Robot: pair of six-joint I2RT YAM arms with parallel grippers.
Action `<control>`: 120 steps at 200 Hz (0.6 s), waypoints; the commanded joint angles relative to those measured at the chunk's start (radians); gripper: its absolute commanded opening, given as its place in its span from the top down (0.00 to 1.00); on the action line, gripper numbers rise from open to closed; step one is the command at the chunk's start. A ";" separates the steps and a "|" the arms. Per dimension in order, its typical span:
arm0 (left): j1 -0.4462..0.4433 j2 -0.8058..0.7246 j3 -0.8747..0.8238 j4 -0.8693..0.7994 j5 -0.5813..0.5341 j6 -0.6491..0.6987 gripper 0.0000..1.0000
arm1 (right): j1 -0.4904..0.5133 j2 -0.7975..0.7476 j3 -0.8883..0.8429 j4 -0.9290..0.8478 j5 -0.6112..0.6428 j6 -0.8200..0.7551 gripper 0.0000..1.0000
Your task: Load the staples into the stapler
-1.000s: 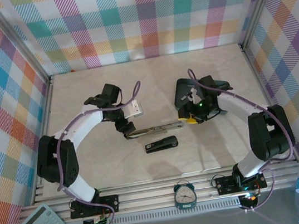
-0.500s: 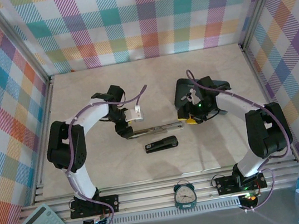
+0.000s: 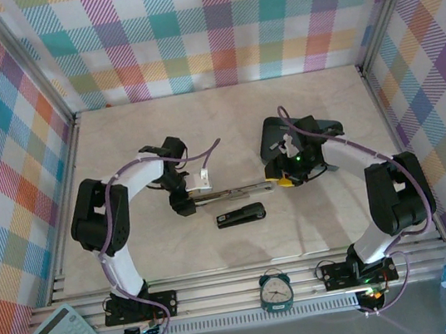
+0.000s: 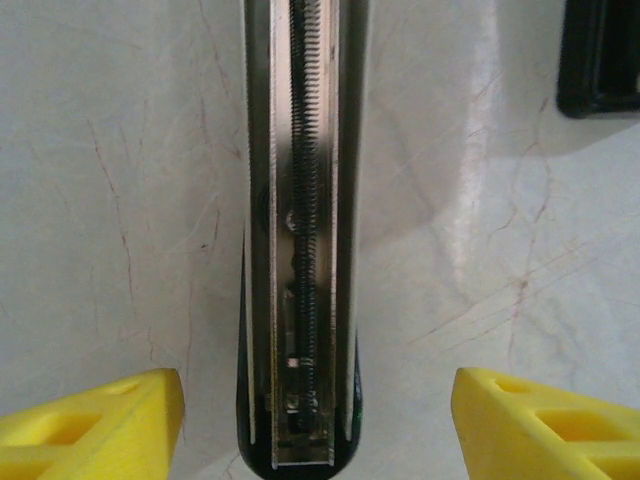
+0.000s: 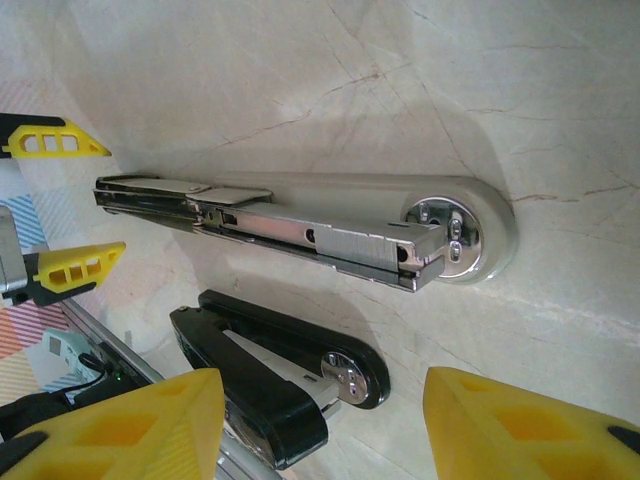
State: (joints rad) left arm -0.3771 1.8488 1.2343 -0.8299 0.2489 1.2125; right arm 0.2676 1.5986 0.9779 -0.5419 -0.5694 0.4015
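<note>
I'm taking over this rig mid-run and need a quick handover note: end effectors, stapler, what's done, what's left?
Left end effector: open, straddling the opened stapler at the tip opposite its hinge, not touching.
Right end effector: open, near the base's front end.
Opened cover shows a bare spring; black stapler lies closed alongside.
Done: stapler opened, staples inserted. Left: close it.
</note>
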 commanded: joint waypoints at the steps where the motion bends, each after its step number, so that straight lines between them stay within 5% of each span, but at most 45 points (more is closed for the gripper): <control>1: 0.001 0.015 -0.013 0.029 -0.013 0.020 0.31 | -0.005 0.002 -0.012 0.002 -0.025 -0.027 0.46; 59: -0.009 0.068 -0.016 0.072 -0.017 0.016 0.38 | -0.021 -0.012 -0.033 0.028 -0.060 -0.020 0.46; 120: -0.017 0.019 -0.027 0.029 -0.066 0.026 0.66 | -0.028 -0.028 -0.060 0.032 -0.061 -0.010 0.46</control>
State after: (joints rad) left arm -0.3847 1.8950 1.2327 -0.7261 0.2020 1.2213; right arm 0.2478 1.5902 0.9314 -0.5159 -0.6041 0.4019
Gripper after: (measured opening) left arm 0.373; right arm 0.542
